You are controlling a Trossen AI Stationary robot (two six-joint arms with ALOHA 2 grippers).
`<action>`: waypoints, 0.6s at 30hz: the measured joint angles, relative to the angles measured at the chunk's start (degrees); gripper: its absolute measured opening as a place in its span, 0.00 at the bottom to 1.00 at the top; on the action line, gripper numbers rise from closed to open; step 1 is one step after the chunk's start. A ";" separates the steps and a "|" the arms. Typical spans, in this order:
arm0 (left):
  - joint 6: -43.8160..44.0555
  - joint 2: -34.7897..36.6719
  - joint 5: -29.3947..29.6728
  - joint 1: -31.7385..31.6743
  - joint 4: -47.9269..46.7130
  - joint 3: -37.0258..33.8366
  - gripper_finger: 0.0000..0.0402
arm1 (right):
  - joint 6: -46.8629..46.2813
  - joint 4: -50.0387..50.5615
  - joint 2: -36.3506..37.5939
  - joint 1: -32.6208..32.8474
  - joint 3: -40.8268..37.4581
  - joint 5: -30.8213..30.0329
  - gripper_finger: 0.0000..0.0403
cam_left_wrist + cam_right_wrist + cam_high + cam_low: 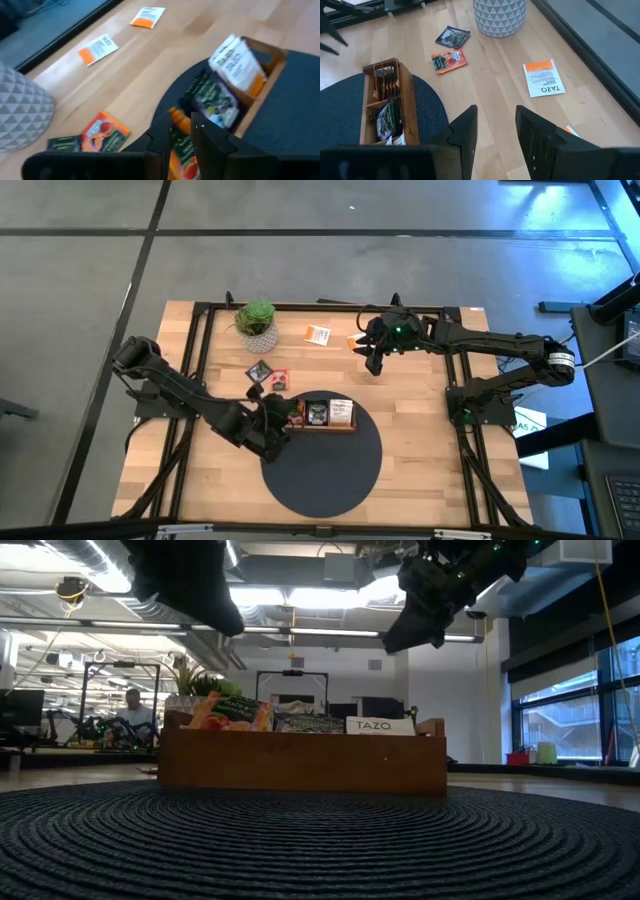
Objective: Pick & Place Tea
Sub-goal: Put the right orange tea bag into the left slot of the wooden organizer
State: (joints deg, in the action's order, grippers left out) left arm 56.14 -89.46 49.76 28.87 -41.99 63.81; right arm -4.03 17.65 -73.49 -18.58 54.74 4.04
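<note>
The brown wooden tray [320, 427] stands on a round dark mat, with packets upright in its three parts: an orange one [215, 710], a dark one [310, 723] and a white one [385, 725]. My left gripper [279, 418] hangs above the tray's left end, its fingers a narrow gap apart over the orange packet [180, 145]. Loose on the wood lie a black-green packet [452, 36], an orange-red packet [449, 60] and a white-orange packet [543, 78]. My right gripper [495, 130] is open above the table's far right part, a second white-orange packet [357, 343] just beside it.
A small green plant [257, 320] in a grey patterned pot [499, 17] stands near the far edge, left of the loose packets. The dark woven mat [320, 470] covers the table's near middle. Bare wood lies to the right of the mat.
</note>
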 joint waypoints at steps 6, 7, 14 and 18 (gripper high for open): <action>-0.65 -2.70 -2.94 -2.70 1.15 0.00 0.17 | 0.04 -0.22 0.00 -0.01 0.00 -0.01 0.34; -1.21 -3.33 -3.10 -3.05 1.17 0.00 0.17 | 0.04 -0.24 0.00 -0.01 0.00 0.01 0.34; -3.35 -6.00 -3.41 -4.07 1.07 0.00 0.17 | -0.09 -0.20 0.00 -0.01 0.00 0.01 0.34; -3.35 -6.16 -4.43 -4.33 1.02 0.00 0.17 | -0.13 -0.17 0.00 0.00 0.00 0.03 0.34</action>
State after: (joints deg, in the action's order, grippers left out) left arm 52.80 -95.61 45.33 24.54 -40.98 63.81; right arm -4.16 17.47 -73.49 -18.58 54.74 4.07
